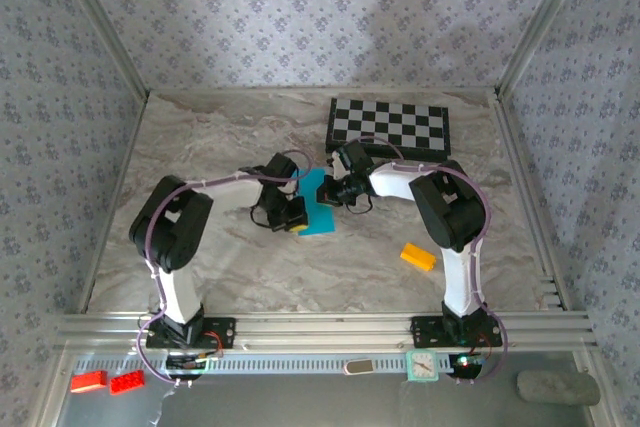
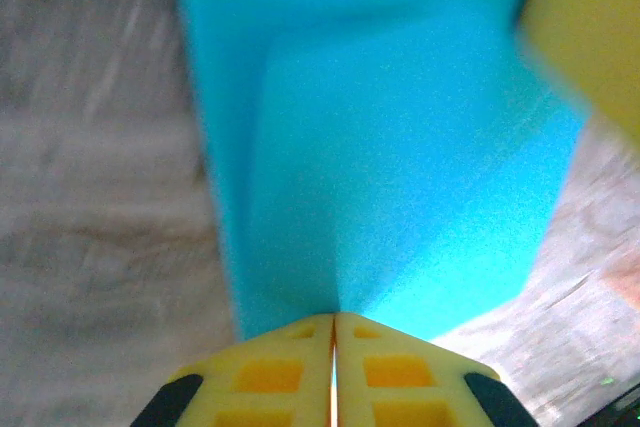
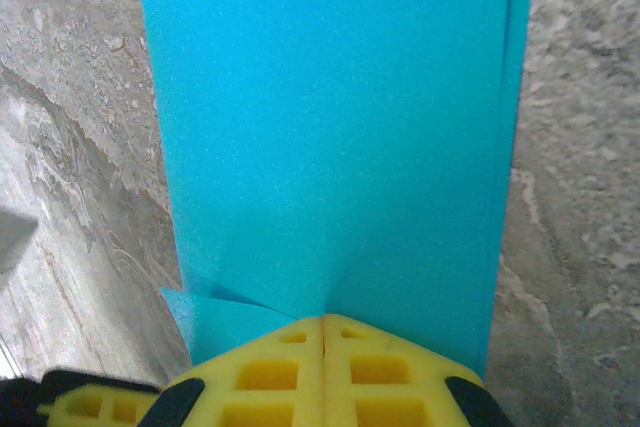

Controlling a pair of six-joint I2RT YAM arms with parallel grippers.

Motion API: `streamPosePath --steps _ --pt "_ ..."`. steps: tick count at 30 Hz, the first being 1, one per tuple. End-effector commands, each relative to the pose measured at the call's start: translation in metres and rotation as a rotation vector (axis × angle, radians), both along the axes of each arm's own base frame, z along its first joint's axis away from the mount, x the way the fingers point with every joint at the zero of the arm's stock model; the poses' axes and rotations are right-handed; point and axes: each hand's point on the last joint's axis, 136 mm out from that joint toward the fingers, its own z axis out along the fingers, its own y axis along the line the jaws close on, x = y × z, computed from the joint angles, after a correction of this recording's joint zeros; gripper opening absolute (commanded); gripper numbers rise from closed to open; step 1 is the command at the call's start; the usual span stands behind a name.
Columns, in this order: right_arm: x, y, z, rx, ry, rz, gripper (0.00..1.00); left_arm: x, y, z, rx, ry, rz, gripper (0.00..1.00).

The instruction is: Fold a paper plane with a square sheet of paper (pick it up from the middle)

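Observation:
The square sheet of paper (image 1: 320,209) is bright cyan-blue and folded into a narrower strip, held between the two arms near the table's middle. My left gripper (image 1: 297,219) is shut on its near end. In the left wrist view the yellow fingertips (image 2: 334,315) meet with the paper (image 2: 380,147) pinched in the thin slit, a folded flap showing above. My right gripper (image 1: 331,190) is shut on the paper's middle, by its right edge. Its pads (image 3: 323,317) press together on the paper (image 3: 340,127), which has a small wrinkle to their left.
A black-and-white chessboard (image 1: 390,125) lies at the back right of the marble table (image 1: 200,147). A small yellow-orange block (image 1: 419,256) sits at the front right beside the right arm. Patterned walls close in three sides.

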Motion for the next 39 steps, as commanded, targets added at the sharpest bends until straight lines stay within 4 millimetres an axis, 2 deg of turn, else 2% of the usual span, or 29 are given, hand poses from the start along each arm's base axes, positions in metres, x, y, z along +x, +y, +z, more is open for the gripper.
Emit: streamPosePath --steps 1,3,5,9,12,13,14,16,19,23,25,26,30,39 --pt "-0.036 -0.055 -0.080 -0.271 0.187 -0.077 0.00 -0.051 0.030 -0.004 0.137 0.104 -0.052 0.11" --pt "-0.035 -0.054 -0.080 -0.267 0.185 -0.077 0.00 -0.059 0.036 -0.004 0.145 0.108 -0.040 0.11" --pt "-0.035 -0.053 -0.079 -0.262 0.184 -0.075 0.00 -0.058 0.040 0.001 0.158 0.084 -0.030 0.11" --pt "-0.029 -0.043 -0.065 -0.213 0.165 -0.063 0.00 -0.029 0.028 0.033 0.117 -0.039 -0.020 0.11" --pt "-0.021 -0.028 -0.036 -0.143 0.126 -0.042 0.02 -0.004 0.014 0.059 0.054 -0.134 -0.001 0.17" --pt "-0.008 -0.018 -0.015 -0.099 0.092 -0.052 0.04 0.004 0.010 0.065 0.036 -0.158 0.008 0.19" --pt "-0.004 -0.013 -0.001 -0.069 0.075 -0.055 0.06 0.011 0.007 0.070 0.018 -0.178 0.021 0.21" --pt "0.002 -0.007 0.022 -0.028 0.045 -0.062 0.10 0.025 0.000 0.075 -0.023 -0.207 0.050 0.25" --pt "0.006 -0.007 0.043 -0.003 0.028 -0.096 0.22 0.043 -0.010 0.078 -0.089 -0.214 0.108 0.30" --pt "0.004 -0.021 0.050 -0.017 0.042 -0.172 0.33 0.060 -0.020 0.072 -0.148 -0.207 0.152 0.29" --pt "0.007 -0.026 0.056 -0.003 0.041 -0.210 0.36 0.064 -0.024 0.068 -0.162 -0.194 0.156 0.27" --pt "-0.001 -0.033 0.046 -0.019 0.070 -0.228 0.36 0.066 -0.026 0.064 -0.162 -0.185 0.157 0.26" --pt "-0.005 -0.043 0.042 -0.028 0.106 -0.288 0.37 0.068 -0.030 0.057 -0.169 -0.171 0.160 0.23" --pt "-0.010 -0.039 0.032 -0.016 0.147 -0.292 0.44 0.075 -0.016 0.032 -0.109 -0.160 0.209 0.24"
